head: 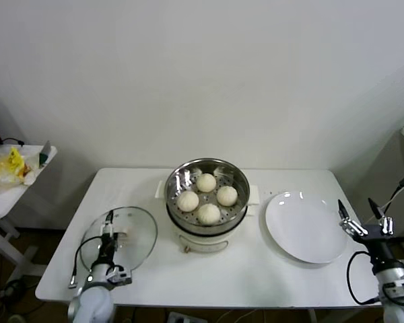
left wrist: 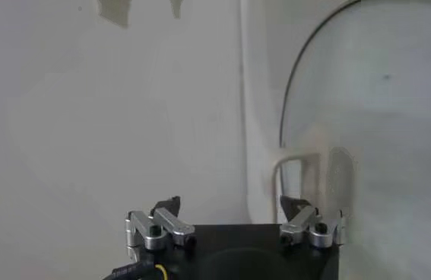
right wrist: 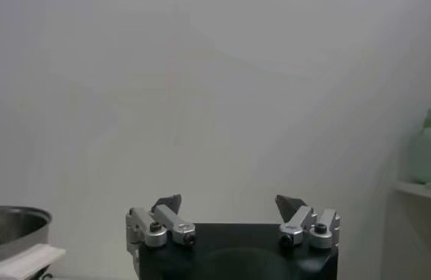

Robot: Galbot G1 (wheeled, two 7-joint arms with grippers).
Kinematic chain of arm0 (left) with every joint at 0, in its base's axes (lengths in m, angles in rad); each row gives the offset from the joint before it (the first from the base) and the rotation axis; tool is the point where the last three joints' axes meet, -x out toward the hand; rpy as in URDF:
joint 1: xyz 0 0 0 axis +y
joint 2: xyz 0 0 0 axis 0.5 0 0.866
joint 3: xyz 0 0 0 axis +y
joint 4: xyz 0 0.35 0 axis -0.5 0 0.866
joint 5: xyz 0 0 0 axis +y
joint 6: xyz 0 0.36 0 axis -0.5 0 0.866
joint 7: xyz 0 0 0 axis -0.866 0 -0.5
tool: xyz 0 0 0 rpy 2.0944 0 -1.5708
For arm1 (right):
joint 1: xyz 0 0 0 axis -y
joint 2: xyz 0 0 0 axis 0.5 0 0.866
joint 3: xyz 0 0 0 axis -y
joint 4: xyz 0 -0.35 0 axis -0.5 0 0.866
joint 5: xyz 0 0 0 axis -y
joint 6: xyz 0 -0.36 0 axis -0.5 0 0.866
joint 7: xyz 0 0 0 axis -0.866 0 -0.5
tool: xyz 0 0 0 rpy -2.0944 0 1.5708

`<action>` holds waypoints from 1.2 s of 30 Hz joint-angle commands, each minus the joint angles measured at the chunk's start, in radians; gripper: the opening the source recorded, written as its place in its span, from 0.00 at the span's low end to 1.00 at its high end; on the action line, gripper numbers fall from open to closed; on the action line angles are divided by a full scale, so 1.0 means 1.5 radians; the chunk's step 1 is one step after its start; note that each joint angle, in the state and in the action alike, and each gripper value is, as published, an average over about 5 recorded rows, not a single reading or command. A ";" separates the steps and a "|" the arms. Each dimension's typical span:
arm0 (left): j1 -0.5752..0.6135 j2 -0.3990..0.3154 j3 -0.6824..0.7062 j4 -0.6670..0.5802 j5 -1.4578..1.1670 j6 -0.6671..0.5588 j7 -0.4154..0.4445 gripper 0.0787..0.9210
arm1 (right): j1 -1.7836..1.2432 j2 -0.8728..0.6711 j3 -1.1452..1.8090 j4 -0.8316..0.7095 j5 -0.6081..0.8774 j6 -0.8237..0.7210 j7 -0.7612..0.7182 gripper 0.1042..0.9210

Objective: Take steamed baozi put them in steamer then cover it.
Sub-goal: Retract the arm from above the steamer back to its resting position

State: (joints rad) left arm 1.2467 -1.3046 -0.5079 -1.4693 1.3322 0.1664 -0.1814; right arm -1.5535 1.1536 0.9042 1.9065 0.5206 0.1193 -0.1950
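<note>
Your left end effector [head: 110,225] sits low at the near left of the worktop [head: 148,282], its fingers spread apart and holding nothing. It hangs over the flat round glass lid [head: 138,232], which lies on the worktop just left of the steamer. In the left wrist view the lid's curved rim [left wrist: 291,99] and its handle [left wrist: 295,171] show just past the spread fingertips [left wrist: 166,207].

Your right end effector [head: 363,219] is at the far right edge of the worktop, also spread and empty, just beside the rim of a plain white plate [head: 303,229].

The steamer [head: 207,202] stands at the middle of the worktop: a shiny round steel pot on a white base with side handles, uncovered. Four steamed baozi [head: 207,198] rest on its perforated tray, smooth, round and cream-white, set in a loose diamond and near each other.

Bare worktop runs along the near edge in front of the steamer. A small side table [head: 7,195] with a yellow bag [head: 10,167] stands off to your left, apart from the worktop.
</note>
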 commanded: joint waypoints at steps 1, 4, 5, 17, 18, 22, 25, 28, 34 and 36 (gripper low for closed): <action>-0.024 0.003 0.006 0.030 -0.030 -0.010 -0.012 0.88 | -0.003 0.012 -0.004 0.001 -0.022 0.002 -0.005 0.88; -0.021 0.005 0.006 0.032 -0.032 -0.017 -0.011 0.84 | -0.002 0.014 -0.004 0.000 -0.028 0.002 -0.007 0.88; -0.019 0.005 0.005 0.033 -0.033 -0.019 -0.011 0.82 | -0.001 0.014 -0.004 -0.001 -0.030 0.003 -0.007 0.88; -0.017 0.007 0.006 0.031 -0.042 -0.029 -0.009 0.41 | 0.009 0.017 -0.008 -0.014 -0.050 0.004 -0.009 0.88; -0.016 0.008 0.006 0.029 -0.043 -0.030 -0.009 0.37 | 0.010 0.017 -0.008 -0.015 -0.051 0.005 -0.009 0.88; -0.010 0.013 0.003 0.012 -0.050 -0.031 -0.010 0.24 | 0.016 0.020 -0.009 -0.023 -0.053 0.007 -0.009 0.88; 0.003 0.024 0.002 -0.026 -0.059 -0.024 -0.008 0.14 | 0.022 0.021 -0.011 -0.031 -0.057 0.008 -0.009 0.88; 0.026 0.039 0.000 -0.086 -0.077 -0.005 -0.004 0.09 | 0.028 0.019 -0.012 -0.040 -0.061 0.010 -0.009 0.88; 0.103 0.089 -0.019 -0.234 -0.108 0.085 0.027 0.09 | 0.040 0.004 -0.012 -0.060 -0.061 0.010 -0.011 0.88; 0.126 0.103 -0.033 -0.278 -0.110 0.111 0.038 0.09 | 0.045 0.000 -0.013 -0.066 -0.062 0.011 -0.012 0.88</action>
State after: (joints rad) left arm 1.2959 -1.2386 -0.5166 -1.5781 1.2183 0.1779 -0.1717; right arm -1.5040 1.1677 0.8865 1.8396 0.4344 0.1344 -0.2110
